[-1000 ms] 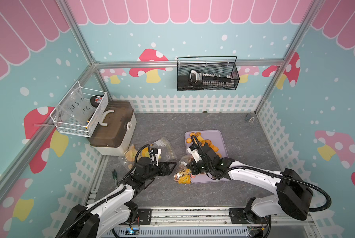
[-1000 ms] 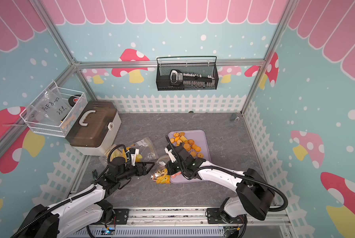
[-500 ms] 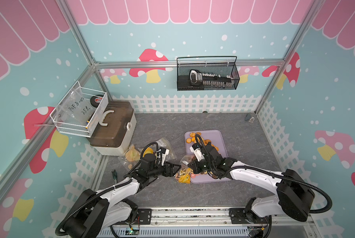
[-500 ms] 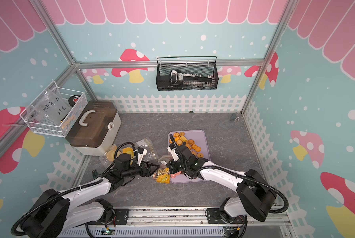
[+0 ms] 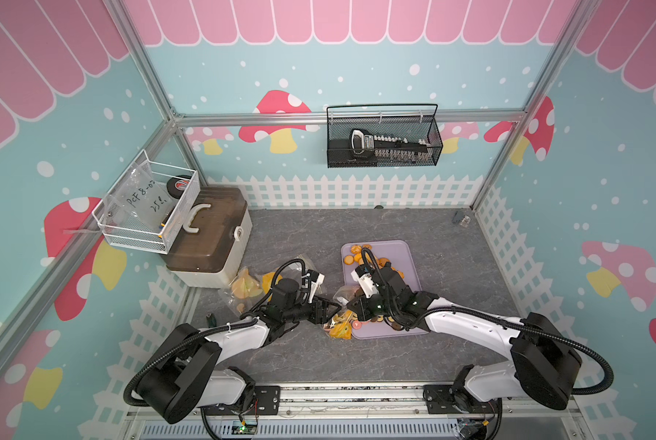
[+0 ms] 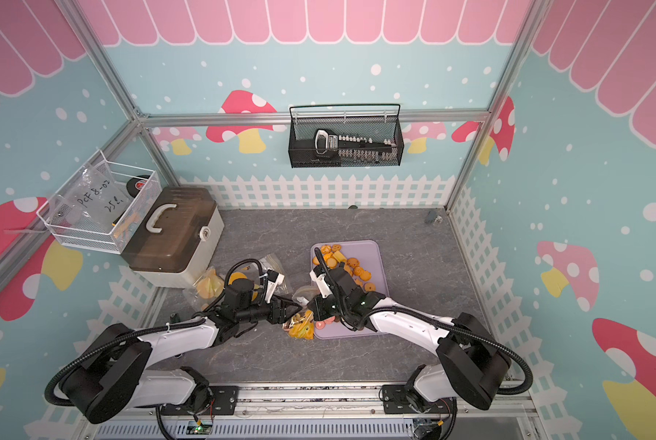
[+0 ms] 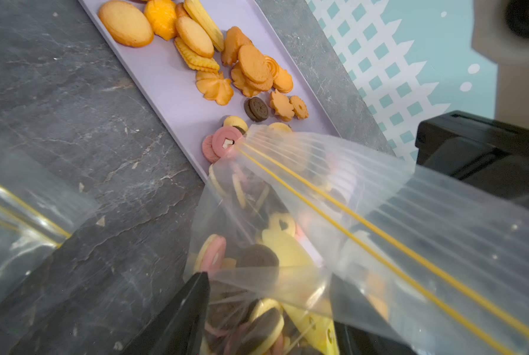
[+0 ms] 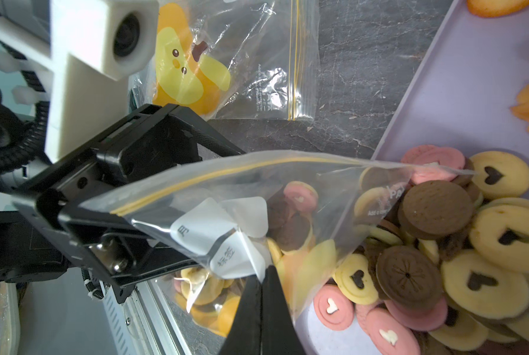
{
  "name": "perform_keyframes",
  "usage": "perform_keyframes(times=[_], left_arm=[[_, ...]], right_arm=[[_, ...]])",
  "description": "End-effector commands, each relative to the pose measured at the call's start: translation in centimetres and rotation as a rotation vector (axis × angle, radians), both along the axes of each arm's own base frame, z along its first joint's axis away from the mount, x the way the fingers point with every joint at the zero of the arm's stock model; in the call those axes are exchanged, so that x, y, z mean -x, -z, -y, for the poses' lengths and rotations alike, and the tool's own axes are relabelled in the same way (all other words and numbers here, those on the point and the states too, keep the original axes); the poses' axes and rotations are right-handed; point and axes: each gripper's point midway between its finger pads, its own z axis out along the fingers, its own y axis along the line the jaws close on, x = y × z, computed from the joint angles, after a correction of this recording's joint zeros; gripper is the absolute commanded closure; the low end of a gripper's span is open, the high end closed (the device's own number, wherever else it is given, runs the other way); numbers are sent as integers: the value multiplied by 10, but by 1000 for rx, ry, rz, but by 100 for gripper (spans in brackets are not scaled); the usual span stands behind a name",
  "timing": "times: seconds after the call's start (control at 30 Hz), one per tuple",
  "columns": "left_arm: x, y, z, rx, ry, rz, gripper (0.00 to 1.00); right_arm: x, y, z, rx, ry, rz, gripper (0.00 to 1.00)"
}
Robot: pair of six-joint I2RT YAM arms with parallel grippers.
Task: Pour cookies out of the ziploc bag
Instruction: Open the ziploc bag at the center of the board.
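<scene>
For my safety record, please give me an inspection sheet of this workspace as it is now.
Surface: grey stone-look tabletop, small crumbs.
Job's things: ziploc bag, cookies inside, one end over the lavender tray; more cookies piled on the tray.
Clutter: spare bags with yellow items; lidded box.
Hands: right hand shut on the bag; left hand jaws apart around its zip edge.
Cables: black corrugated conduit loops at each wrist; no snag seen.
Surroundings: black wire basket on back wall, white wire basket on side wall.
</scene>
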Motion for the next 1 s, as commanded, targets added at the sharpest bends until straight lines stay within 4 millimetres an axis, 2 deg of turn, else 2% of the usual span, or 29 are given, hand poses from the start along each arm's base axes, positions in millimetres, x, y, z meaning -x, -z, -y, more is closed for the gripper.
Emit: perform_keyframes(times=[0.0, 0.1, 0.2, 0.3, 0.4, 0.5, 0.67, 0.87, 0.97], left_arm=[[-8, -16, 10, 38, 24, 71, 44], [-11, -18, 11, 36, 30, 74, 59], [-11, -17, 12, 37, 32, 72, 68], [-11, -21, 13, 48, 37, 83, 70], [-10, -23, 14, 55, 50, 87, 82], [-11, -25, 15, 57, 53, 88, 83], [-12, -27, 10, 26, 33, 98, 61], [-12, -33, -8, -71, -14, 160, 42], [-11, -35, -9, -88, -8, 178, 32]], right_arm=[[0, -6, 2, -25, 10, 8, 100], [0, -4, 4, -23, 14, 3, 100], [0, -4, 5, -23, 16, 2, 100], [1, -4, 6, -23, 17, 1, 100], [1, -4, 5, -25, 15, 1, 100], [1, -4, 6, -26, 16, 0, 100], [0, -5, 7, -27, 22, 1, 100], [0, -4, 9, -27, 28, -2, 100], [0, -5, 9, -29, 29, -3, 100]])
